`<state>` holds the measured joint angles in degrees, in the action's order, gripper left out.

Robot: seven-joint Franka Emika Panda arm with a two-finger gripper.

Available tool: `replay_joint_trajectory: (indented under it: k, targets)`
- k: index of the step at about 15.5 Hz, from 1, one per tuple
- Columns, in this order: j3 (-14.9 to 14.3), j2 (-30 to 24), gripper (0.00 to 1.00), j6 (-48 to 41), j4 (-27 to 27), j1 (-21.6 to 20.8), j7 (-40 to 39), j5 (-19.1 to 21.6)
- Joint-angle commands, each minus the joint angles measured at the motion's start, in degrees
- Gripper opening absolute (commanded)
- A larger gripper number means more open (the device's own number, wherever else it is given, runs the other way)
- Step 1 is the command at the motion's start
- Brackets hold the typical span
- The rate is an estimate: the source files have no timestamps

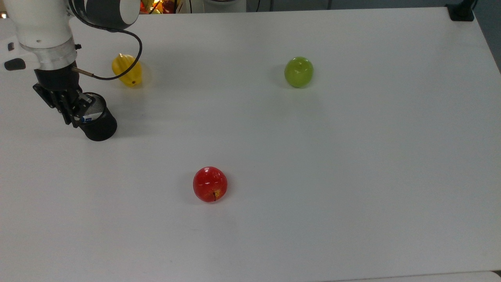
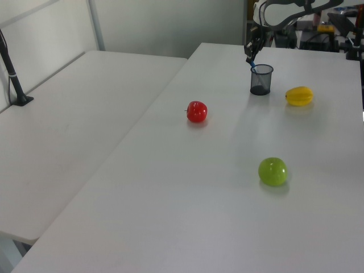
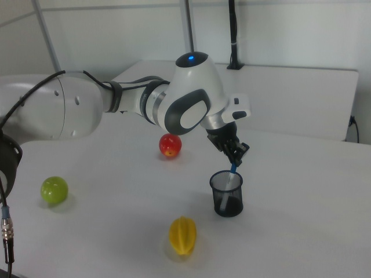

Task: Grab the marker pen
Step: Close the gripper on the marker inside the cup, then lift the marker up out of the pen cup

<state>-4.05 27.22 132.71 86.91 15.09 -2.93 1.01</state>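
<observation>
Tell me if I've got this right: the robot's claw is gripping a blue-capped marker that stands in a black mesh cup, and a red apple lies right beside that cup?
Not quite. The fruit beside the black mesh cup is a yellow starfruit, as the right view shows; the red apple sits farther off. The gripper does hold the marker in the cup.

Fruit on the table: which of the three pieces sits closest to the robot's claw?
The yellow fruit. It lies just beside the black cup where the gripper works; the red apple and green apple sit much farther off.

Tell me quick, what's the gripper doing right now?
Gripper: closed on the marker pen, whose lower part sits inside the black cup.
</observation>
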Motion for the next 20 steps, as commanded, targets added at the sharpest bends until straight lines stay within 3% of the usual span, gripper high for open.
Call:
replay_joint_trajectory:
  k: [1, 7, 13, 20]
  targets:
    - [-0.61, -1.64, 0.09, 0.18, 0.37, 0.02, -1.12, -0.48]
    - [-0.52, -4.98, 0.09, -0.08, 0.37, 1.6, -0.94, 0.66]
    - [-0.78, -9.19, 0.09, -4.12, 0.28, 2.4, -0.85, 5.22]
    - [-0.26, -13.59, 0.09, -19.22, 0.19, 1.43, -1.11, 7.08]
